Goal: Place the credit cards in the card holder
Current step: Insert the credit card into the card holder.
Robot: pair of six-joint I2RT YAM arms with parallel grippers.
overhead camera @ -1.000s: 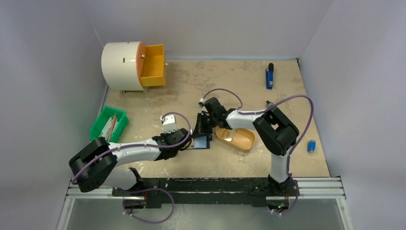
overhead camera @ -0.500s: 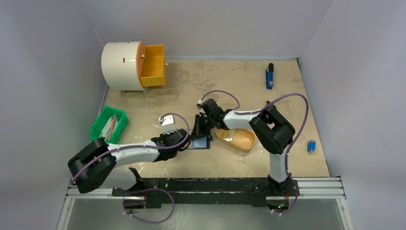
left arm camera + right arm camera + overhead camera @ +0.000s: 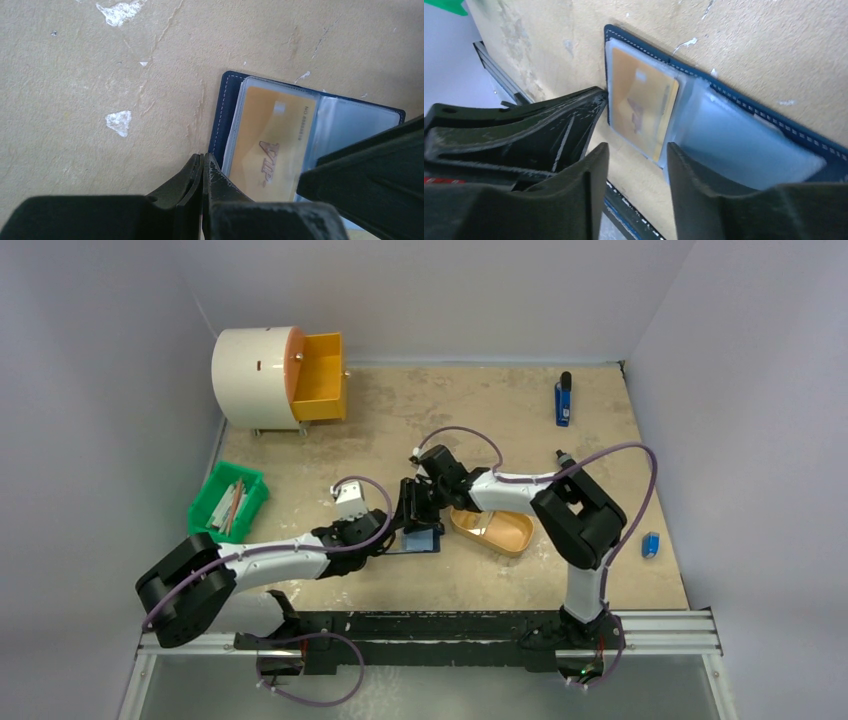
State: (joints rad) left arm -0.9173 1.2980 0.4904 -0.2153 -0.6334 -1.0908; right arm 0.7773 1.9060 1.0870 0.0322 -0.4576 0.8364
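The card holder [image 3: 424,539] lies open on the table, navy [image 3: 227,112] with clear inner pockets [image 3: 744,150]. One tan credit card [image 3: 272,142] sits inside its left pocket [image 3: 640,107]. My left gripper [image 3: 205,160] is shut with nothing seen between its jaws, and its tips rest at the holder's left navy edge [image 3: 392,537]. My right gripper [image 3: 636,152] hovers over the holder's near edge [image 3: 413,512], open and empty. The card lies just beyond its fingertips.
An orange oval tray [image 3: 515,536] with something pale inside sits right of the holder. A green bin of sticks [image 3: 228,502] is at the left and a white drum with an orange drawer [image 3: 322,378] at the back left. Blue items lie at the back right [image 3: 563,400] and right [image 3: 651,544].
My right gripper was shut and now stands open. Both grippers have barely moved.
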